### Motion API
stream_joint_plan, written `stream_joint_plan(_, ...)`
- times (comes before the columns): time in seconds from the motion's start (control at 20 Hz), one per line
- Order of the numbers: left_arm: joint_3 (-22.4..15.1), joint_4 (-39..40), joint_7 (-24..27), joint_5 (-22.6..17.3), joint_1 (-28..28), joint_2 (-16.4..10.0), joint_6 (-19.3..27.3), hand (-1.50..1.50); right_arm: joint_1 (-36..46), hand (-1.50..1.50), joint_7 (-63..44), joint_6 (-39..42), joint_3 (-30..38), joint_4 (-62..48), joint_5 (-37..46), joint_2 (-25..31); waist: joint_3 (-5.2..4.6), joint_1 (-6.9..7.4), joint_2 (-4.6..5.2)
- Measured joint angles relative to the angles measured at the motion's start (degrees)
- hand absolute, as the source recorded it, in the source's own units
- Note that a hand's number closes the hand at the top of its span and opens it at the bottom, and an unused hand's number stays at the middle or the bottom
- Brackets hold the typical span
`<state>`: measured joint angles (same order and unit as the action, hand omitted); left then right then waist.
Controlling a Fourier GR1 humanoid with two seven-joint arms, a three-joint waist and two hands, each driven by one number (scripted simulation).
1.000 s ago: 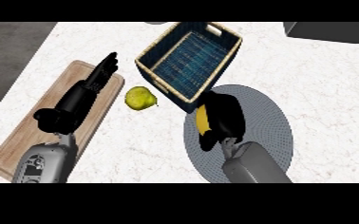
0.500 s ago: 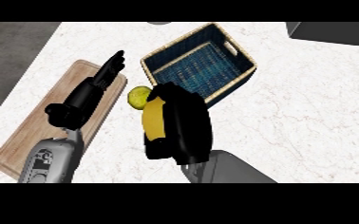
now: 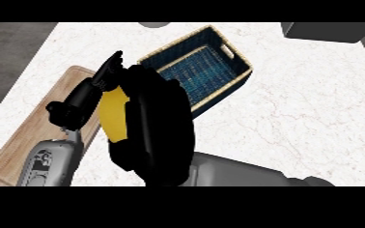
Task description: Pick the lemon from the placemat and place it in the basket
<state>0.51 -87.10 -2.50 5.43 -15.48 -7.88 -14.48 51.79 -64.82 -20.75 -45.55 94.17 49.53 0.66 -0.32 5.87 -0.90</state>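
My right hand [image 3: 153,125] fills the middle of the head view as a big black shape with a yellow patch [image 3: 114,116] on its left side. It lies over the spot just left of the basket where the pear lay, and the lemon is the yellow patch, held in this hand. The blue-lined wicker basket [image 3: 200,72] stands just beyond and to the right of this hand, with nothing showing inside it. My left hand [image 3: 82,101] rests open at the left over the wooden board, fingers straight and pointing away. No placemat shows.
A wooden cutting board [image 3: 35,135] lies along the left side of the marble counter [image 3: 299,111]. A grey object [image 3: 324,31] sits at the far right corner, and another grey thing [image 3: 153,24] at the far edge.
My right hand moved left from the grey round mat to over the pear, which no longer shows. The view barely shifted, so the basket sits in about the same place. The left hand stayed put.
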Motion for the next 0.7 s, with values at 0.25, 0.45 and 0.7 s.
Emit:
stream_joint_plan(0.25, 0.48, 0.04, 0.02, -0.01, 0.09, -0.21, 0.23, 0.0, 8.11, 1.5, -3.52, 0.85, 2.31, -4.16, 0.3, 0.14, -0.07, -0.76, -0.16)
stream_joint_plan(0.45, 1.07, 0.49, 0.7, -0.2, 0.33, -0.71, 0.01, 0.0, 13.84, 1.5, -5.04, 0.83, 4.4, -8.76, -0.03, 0.19, -0.07, -0.92, 0.12)
stream_joint_plan(0.7, 1.22, 0.43, 0.58, -0.14, -0.32, -0.62, 0.29, 0.0, 20.97, 1.5, -5.6, 0.28, 8.61, -16.39, -0.02, 0.18, -0.05, -1.1, 0.44)
